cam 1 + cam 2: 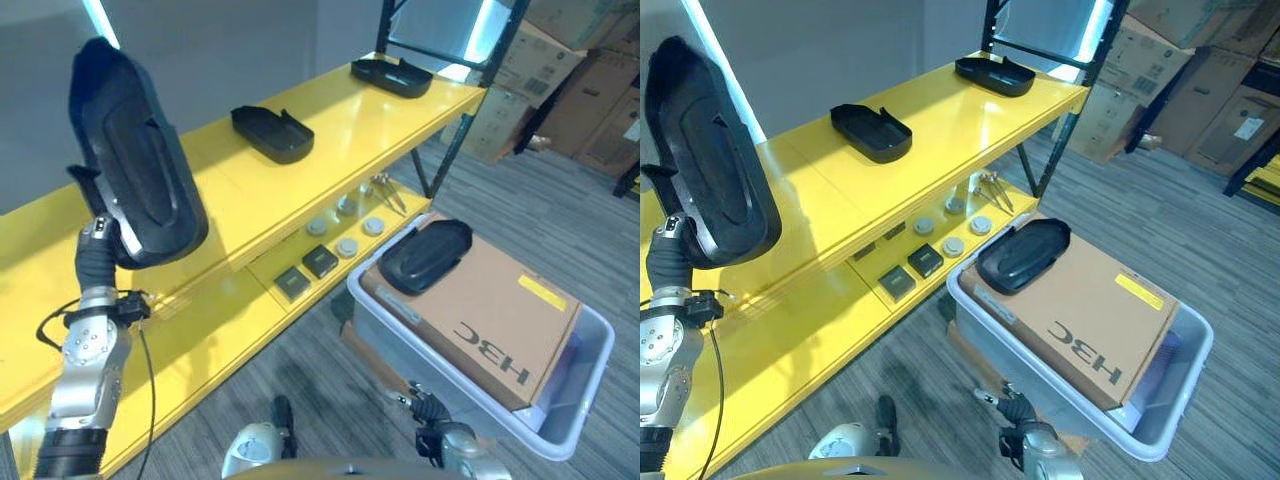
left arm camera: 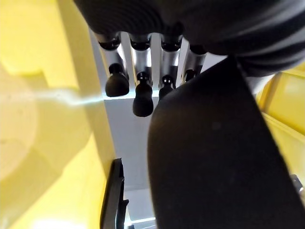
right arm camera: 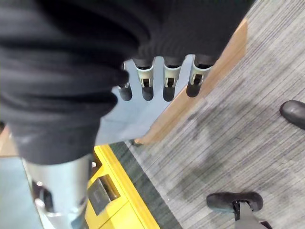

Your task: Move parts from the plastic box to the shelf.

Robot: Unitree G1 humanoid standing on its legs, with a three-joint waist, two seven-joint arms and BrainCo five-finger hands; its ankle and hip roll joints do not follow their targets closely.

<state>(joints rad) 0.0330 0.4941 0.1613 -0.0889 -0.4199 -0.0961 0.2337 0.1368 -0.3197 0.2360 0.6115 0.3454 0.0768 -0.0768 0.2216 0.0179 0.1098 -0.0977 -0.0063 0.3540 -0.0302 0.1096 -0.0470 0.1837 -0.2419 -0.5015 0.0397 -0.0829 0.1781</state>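
Right now your left hand (image 1: 100, 235) is gripping a black moulded part (image 1: 135, 155) by its lower end and holding it nearly upright above the front edge of the yellow shelf (image 1: 250, 190). In the left wrist view the fingers (image 2: 142, 98) are curling beside the part's dark body, so the hold looks narrow; if you are swinging it fast, the tall part may be pivoting in the grasp and slipping onto the lower shelf board or the floor. Your right hand (image 3: 157, 78) is hanging low with fingers relaxed, holding nothing, beside the plastic box (image 1: 590, 350). Further on, another part (image 1: 425, 255) is lying on the cardboard carton (image 1: 490, 320) inside that box. Beyond, two parts are already sitting on the shelf top (image 1: 272, 133) (image 1: 392, 75); setting yours down too close risks knocking the nearer one.
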